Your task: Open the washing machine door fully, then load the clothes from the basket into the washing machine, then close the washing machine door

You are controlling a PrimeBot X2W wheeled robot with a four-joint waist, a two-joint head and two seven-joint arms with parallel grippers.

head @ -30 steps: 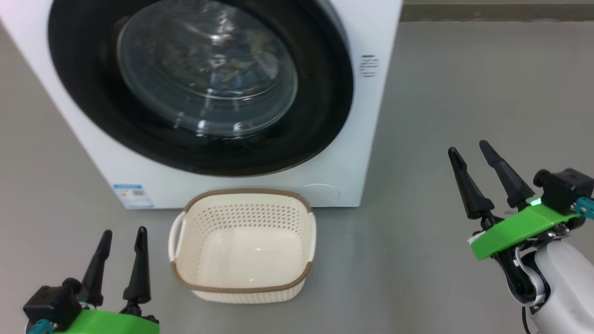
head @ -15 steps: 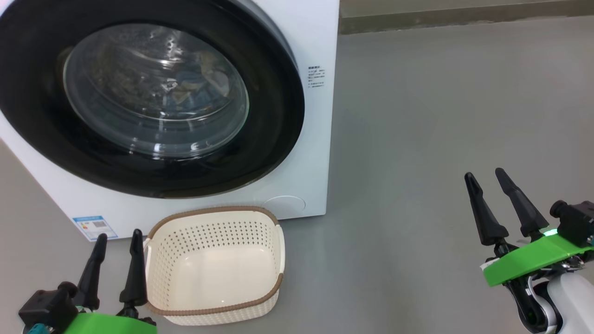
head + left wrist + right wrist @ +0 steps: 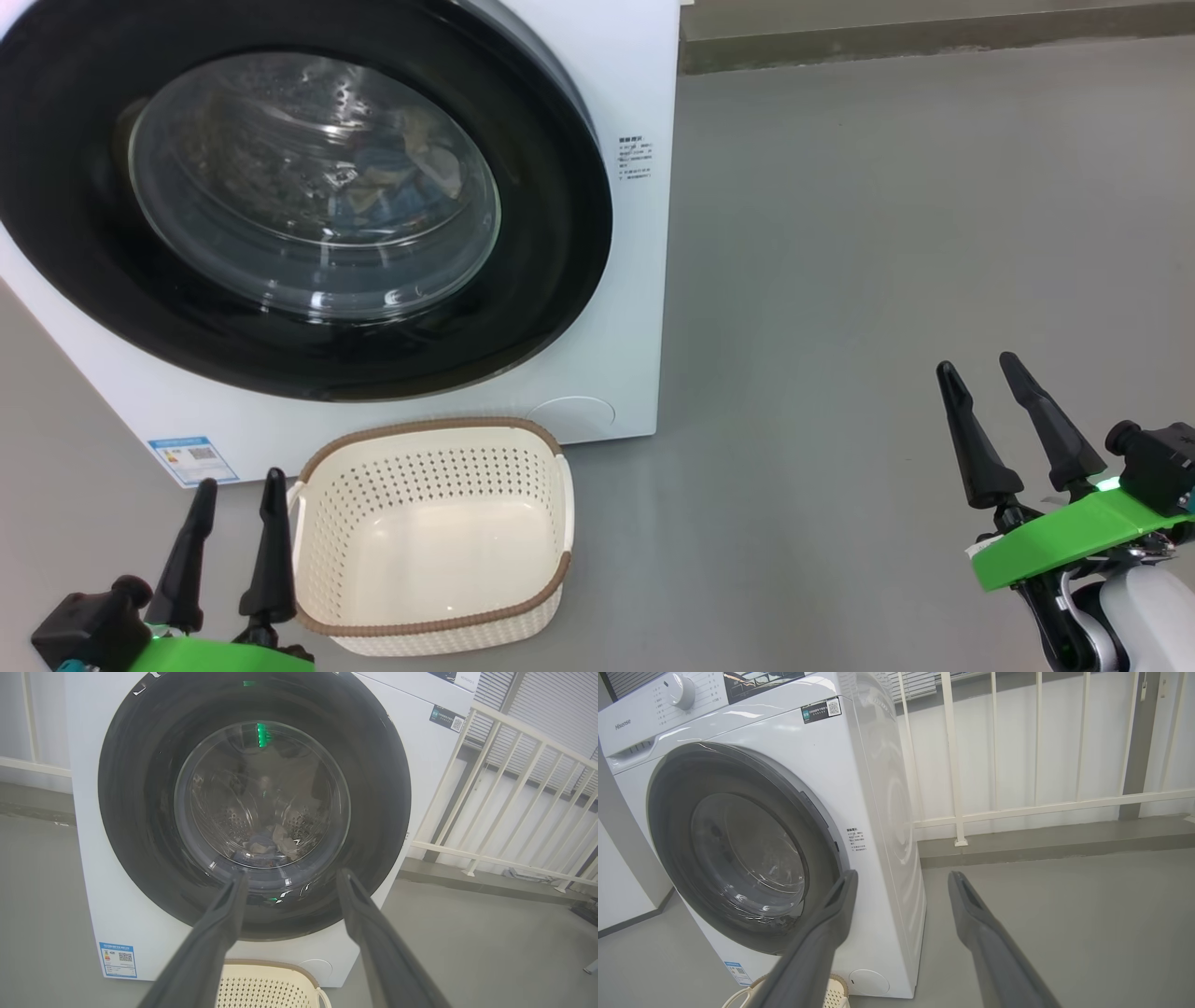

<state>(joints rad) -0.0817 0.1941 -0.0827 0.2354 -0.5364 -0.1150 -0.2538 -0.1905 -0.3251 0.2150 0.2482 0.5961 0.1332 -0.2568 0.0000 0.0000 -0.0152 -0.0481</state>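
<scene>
The large round glossy black washing machine door (image 3: 299, 201) sits shut against the front of the big white front-loading washing machine (image 3: 635, 280), which stands at the far left of the scene. Through the door's bulging clear glass window, light blue fabric clothes (image 3: 392, 182) with paler patches lie low in the perforated steel drum; the left wrist view shows them (image 3: 268, 842) heaped at the drum's bottom. A small blue label sticker (image 3: 193, 459) marks the machine's lower left corner, and a round white cover (image 3: 571, 413) sits at its lower right.

On the floor just in front of the machine stands the small cream-white perforated plastic basket (image 3: 429, 476) with a brown woven-look rim, its smooth bottom in plain sight.

The left gripper (image 3: 240, 481) hangs near at the left, its two long dark fingers spread apart and holding nothing. Its right finger stands just beside the basket's left handle; whether they touch cannot be told. In its own wrist view the fingers (image 3: 219, 919) point toward the lower part of the door.

The right gripper (image 3: 977, 364) hangs near at the far right, well apart from basket and machine, its fingers likewise spread and holding nothing, above a bright green mount (image 3: 1074, 537).

The smooth grey floor (image 3: 887, 280) stretches out to the right. A white barred railing (image 3: 1041, 807) runs behind and to the right of the machine, and a white dial (image 3: 682, 690) sits on its top panel.
</scene>
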